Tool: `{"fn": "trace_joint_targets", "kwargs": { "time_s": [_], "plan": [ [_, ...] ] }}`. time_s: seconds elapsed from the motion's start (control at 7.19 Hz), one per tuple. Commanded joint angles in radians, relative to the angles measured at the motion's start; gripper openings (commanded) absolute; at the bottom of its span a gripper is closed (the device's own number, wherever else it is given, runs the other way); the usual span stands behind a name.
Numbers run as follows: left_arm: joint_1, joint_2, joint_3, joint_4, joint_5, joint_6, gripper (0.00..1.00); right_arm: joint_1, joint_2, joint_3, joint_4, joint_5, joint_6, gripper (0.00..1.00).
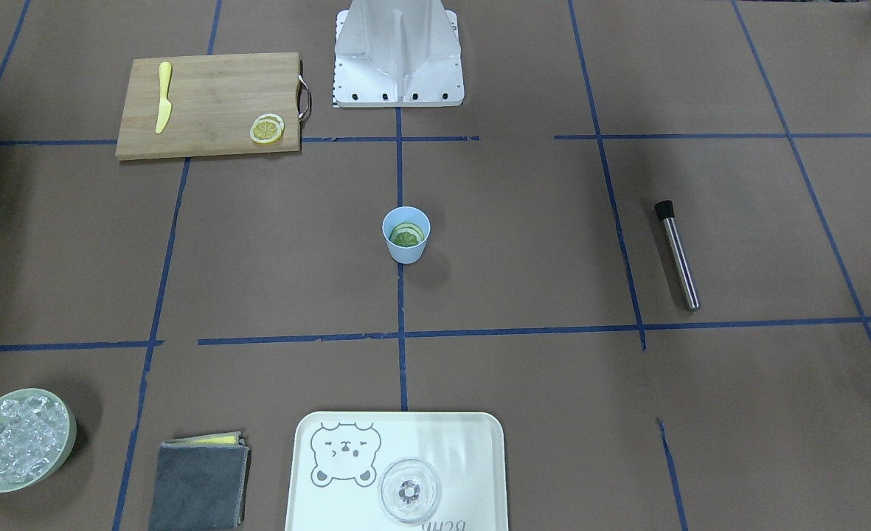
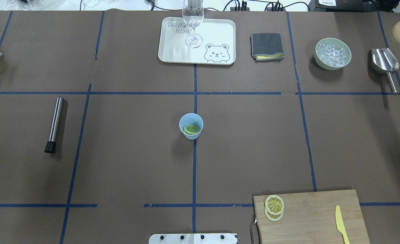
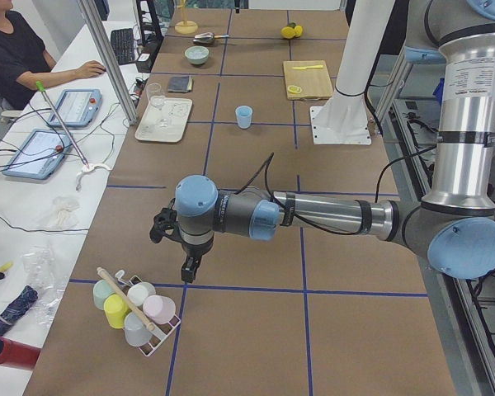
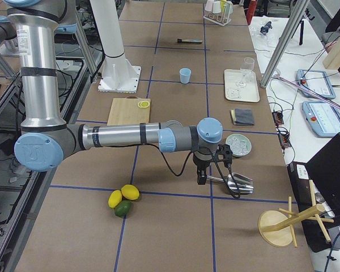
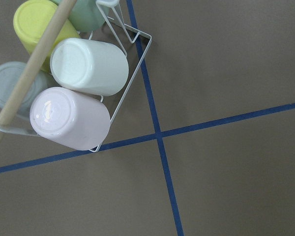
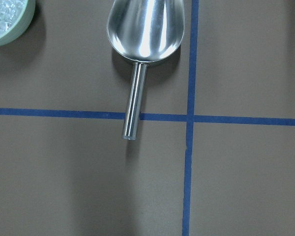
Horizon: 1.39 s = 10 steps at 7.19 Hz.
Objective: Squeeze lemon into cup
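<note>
The light-blue cup (image 2: 191,121) stands upright at the table's middle, on a blue tape line. It also shows in the front view (image 1: 405,252). A lime slice (image 2: 191,129) lies inside it, also seen from the front (image 1: 408,235). Two stacked lemon slices (image 2: 274,207) lie on the wooden cutting board (image 2: 315,217). The left gripper (image 3: 180,256) hangs far from the cup, beside a wire rack of cups (image 5: 83,93). The right gripper (image 4: 211,167) hangs over the metal scoop (image 6: 145,29). I cannot tell whether either is open or shut.
A steel muddler (image 2: 53,123) lies at left. At the far edge are a tray (image 2: 172,51) with a clear glass (image 2: 193,20), a grey cloth (image 2: 266,46) and a green bowl of ice (image 2: 332,53). A yellow knife (image 2: 341,228) lies on the board.
</note>
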Motion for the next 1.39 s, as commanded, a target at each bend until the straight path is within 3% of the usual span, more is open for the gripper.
{"fn": "trace_joint_targets", "kwargs": {
  "time_s": [0.0,0.28,1.25],
  "plan": [
    [0.030,0.001,-0.007,0.080,0.001,0.001,1.00,-0.006,0.000,-0.007,0.001,0.020,0.001,1.00],
    [0.031,-0.001,-0.017,0.145,-0.005,-0.004,1.00,-0.013,-0.002,-0.009,0.001,0.026,0.002,1.00],
    [0.031,0.002,-0.015,0.143,-0.001,-0.002,1.00,-0.020,-0.002,-0.034,0.006,0.025,-0.010,1.00]
  ]
}}
